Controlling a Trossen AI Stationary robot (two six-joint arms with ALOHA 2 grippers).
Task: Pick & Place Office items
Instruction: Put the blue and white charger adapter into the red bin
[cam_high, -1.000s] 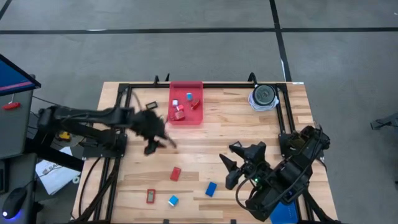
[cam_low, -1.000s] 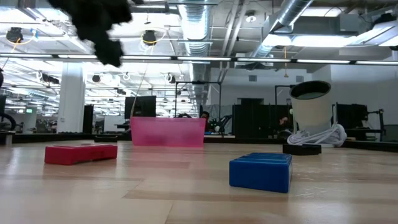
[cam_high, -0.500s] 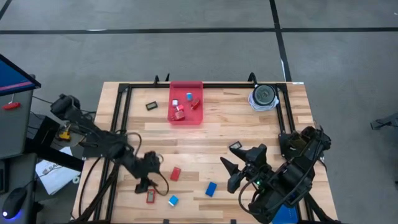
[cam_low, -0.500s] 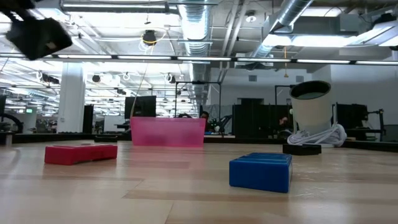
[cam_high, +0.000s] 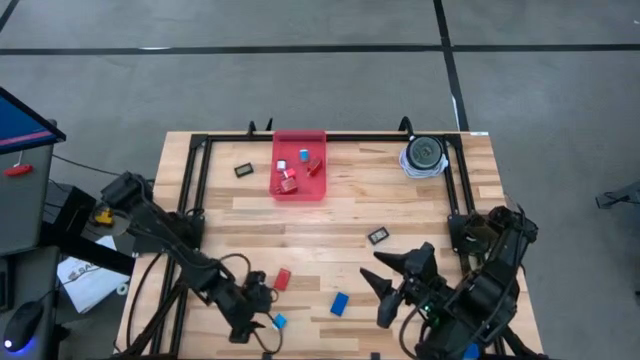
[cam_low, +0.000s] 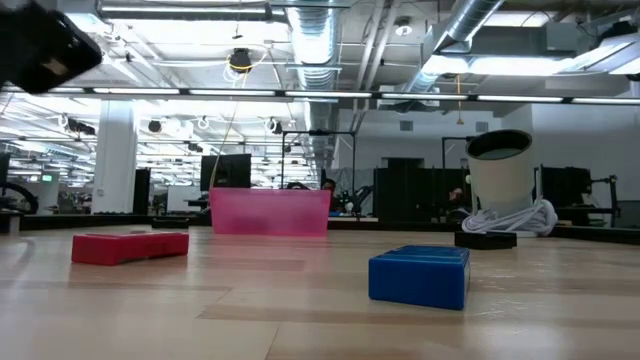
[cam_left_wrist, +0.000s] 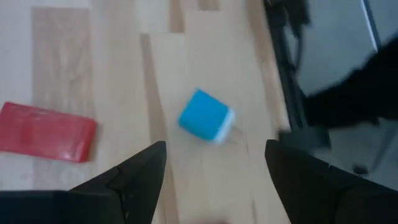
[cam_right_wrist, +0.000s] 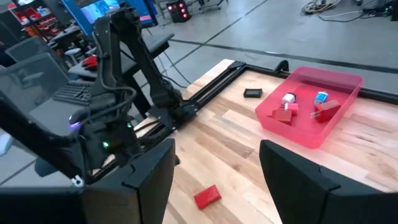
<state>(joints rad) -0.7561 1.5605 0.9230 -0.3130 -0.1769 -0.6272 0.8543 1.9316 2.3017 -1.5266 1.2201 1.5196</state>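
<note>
While the left gripper (cam_left_wrist: 214, 168) hangs with its jaws spread wide, the pale blue cube (cam_left_wrist: 206, 116) sits straight ahead of it, centred in the gap between the two dark fingers (cam_left_wrist: 137, 174) and just beyond their tips. Nothing held. The cube lies turned a little askew to the finger line, one white edge facing the lower right of the wrist frame; it is near-square, so no long axis matters much. Judgement: a short push forward and down should bracket it.

High view: left gripper (cam_high: 250, 310) at lower left-centre of the frame, near the bottom edge of the surface (cam_high: 330, 215), with the same cube (cam_high: 278, 322) just beside it toward the right. Left arm is stretched low and long from its base at the frame's left, elbow well extended, wrist bent down toward the boards. A flat red piece (cam_left_wrist: 46, 132) lies off to the upper-left side of the wrist frame, apart from the cube; it cannot be told which red item of the high view this is.

Other loose items: red block (cam_high: 282, 279) just above-right of the gripper, blue block (cam_high: 340, 304) further right, black rectangle (cam_high: 378, 237) at centre-right, another black rectangle (cam_high: 243, 170) upper left beside the red tray (cam_high: 299, 145). The tray already holds several small pieces.

Right gripper (cam_high: 388, 285) waits at lower right, jaws open and empty, well apart from the cube. Left arm is clearly the nearer one.
</note>
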